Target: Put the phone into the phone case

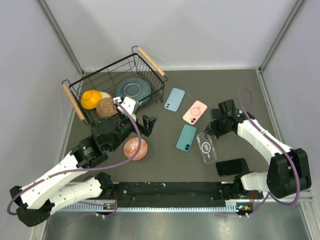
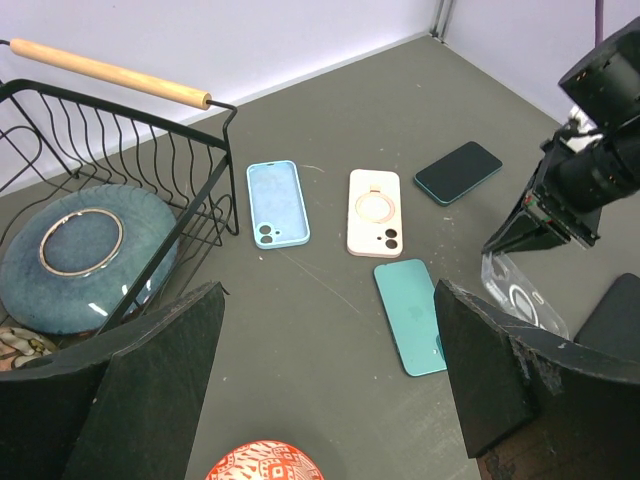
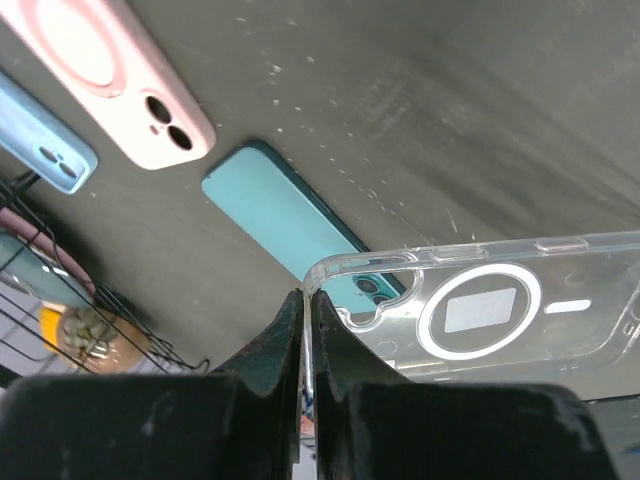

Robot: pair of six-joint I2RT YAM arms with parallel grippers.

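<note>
Clear case, two coloured cases

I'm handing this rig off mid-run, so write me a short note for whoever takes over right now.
Left gripper: open, holding nothing.
Right gripper: shut on one edge of the clear case.
Teal phone: on the table beside the case, camera side up.
Black phone: on the table nearer the arm bases.
Done: case gripped.
Left: the case is empty; a phone has yet to be picked up and seated in it.
</note>
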